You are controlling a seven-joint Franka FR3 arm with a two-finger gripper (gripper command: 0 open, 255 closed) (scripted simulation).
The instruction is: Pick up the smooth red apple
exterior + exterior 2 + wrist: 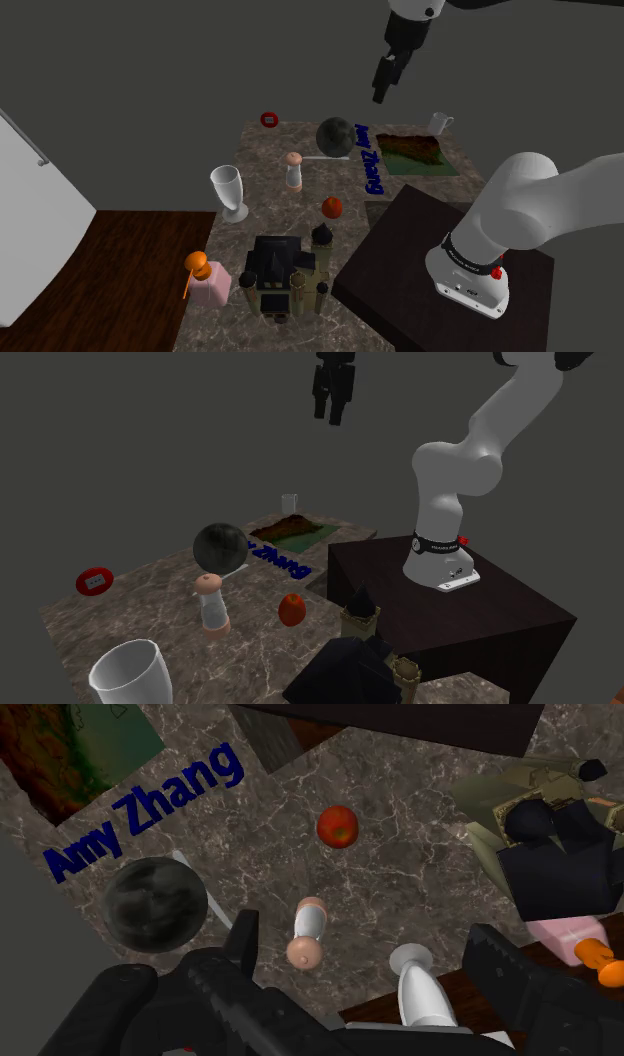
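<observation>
The smooth red apple [332, 207] [292, 609] [337, 826] rests on the marbled stone counter [270, 170], close to the dark stand [440, 270]. My black gripper [383, 82] [331, 399] [365, 949] hangs high above the counter, well clear of the apple, near the dark sphere [335, 136] end. Its fingers [243, 936] stand apart with nothing between them; far below them lie the apple and a small pale shaker [307, 934].
Around the apple stand the pale shaker [293, 171], a dark sphere [220, 546], a clear goblet [229, 190], and a dark castle-like cluster [280, 272]. A pink dispenser with orange top [203, 280], a red disc [269, 119], a mat [415, 153] and a cup [438, 123] sit farther off.
</observation>
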